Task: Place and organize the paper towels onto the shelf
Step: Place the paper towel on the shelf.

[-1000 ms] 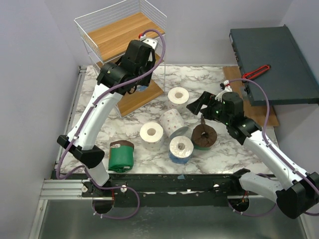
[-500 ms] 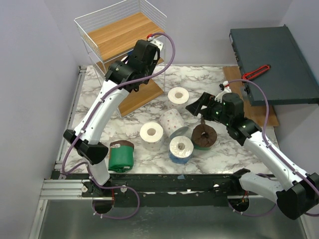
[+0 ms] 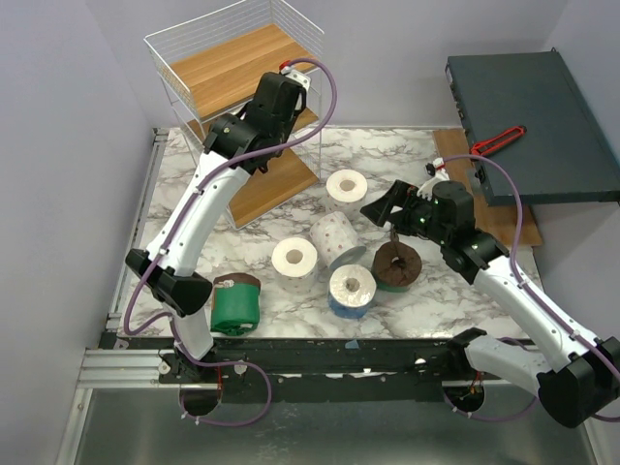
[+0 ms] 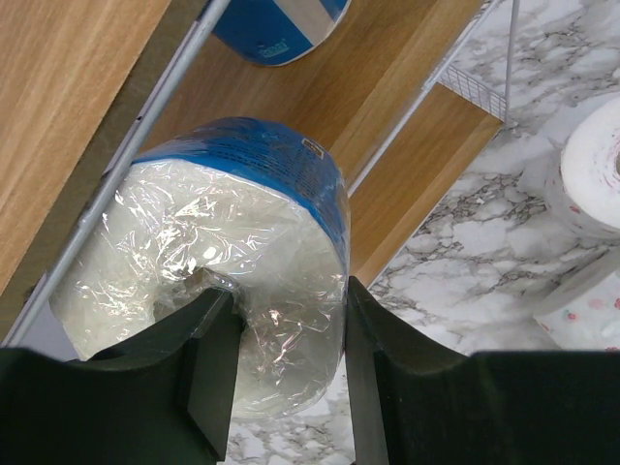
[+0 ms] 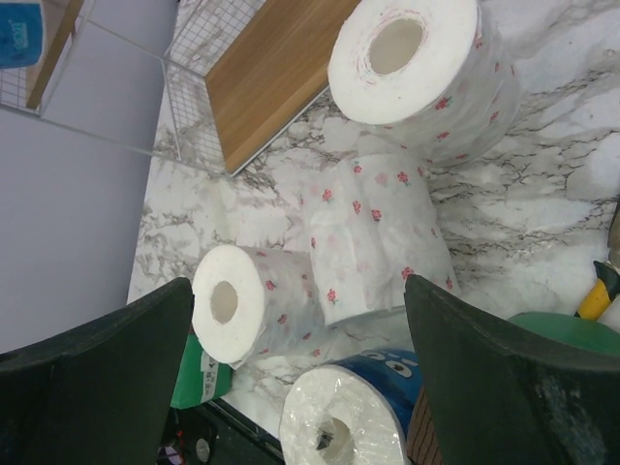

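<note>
Left gripper (image 4: 281,373) is clamped on a blue roll (image 4: 223,262) held at the wire frame of the shelf (image 3: 232,63), far left; a second blue roll (image 4: 276,29) lies on a board beyond; right gripper (image 5: 298,286) hangs with fingers wide apart over speckled rolls (image 5: 373,237) on the table (image 3: 407,155); green roll (image 3: 235,302) lies near left.

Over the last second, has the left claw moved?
Yes. Judged against the shelf in the top view, the left claw, shut on the blue-wrapped roll, has shifted slightly leftward and farther back.
</note>
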`<state>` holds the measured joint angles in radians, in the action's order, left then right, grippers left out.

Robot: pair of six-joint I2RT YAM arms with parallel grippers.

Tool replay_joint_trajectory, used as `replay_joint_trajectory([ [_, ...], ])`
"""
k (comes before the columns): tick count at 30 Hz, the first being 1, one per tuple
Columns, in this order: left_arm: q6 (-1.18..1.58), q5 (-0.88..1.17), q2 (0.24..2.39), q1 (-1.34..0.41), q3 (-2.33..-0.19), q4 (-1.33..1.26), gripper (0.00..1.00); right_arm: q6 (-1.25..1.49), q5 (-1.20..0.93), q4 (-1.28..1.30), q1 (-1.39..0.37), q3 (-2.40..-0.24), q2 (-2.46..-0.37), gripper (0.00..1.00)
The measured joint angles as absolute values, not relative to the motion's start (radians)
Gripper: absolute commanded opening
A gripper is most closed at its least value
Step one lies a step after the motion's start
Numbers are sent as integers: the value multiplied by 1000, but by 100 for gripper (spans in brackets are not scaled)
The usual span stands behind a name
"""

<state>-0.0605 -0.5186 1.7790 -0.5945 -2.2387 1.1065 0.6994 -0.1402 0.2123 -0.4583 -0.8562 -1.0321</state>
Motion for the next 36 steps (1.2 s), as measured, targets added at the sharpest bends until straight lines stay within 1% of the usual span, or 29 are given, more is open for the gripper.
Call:
replay_joint_trajectory([
  [5, -63, -530, 1780, -581, -2239, 1101, 33, 699, -140, 216, -459, -856, -1028, 92],
  [12, -63, -538, 1801, -567, -2239, 1095, 36, 699, -140, 225, -459, -856, -1024, 92],
  [15, -63, -538, 1809, -567, -2239, 1094, 42, 699, -140, 228, -459, -856, -1024, 92],
  [23, -64, -547, 1811, -564, -2238, 1075, 47, 699, -140, 230, -459, -856, -1013, 92],
  [36, -68, -594, 1811, -550, -2231, 1023, 46, 699, -139, 234, -459, -855, -988, 92],
])
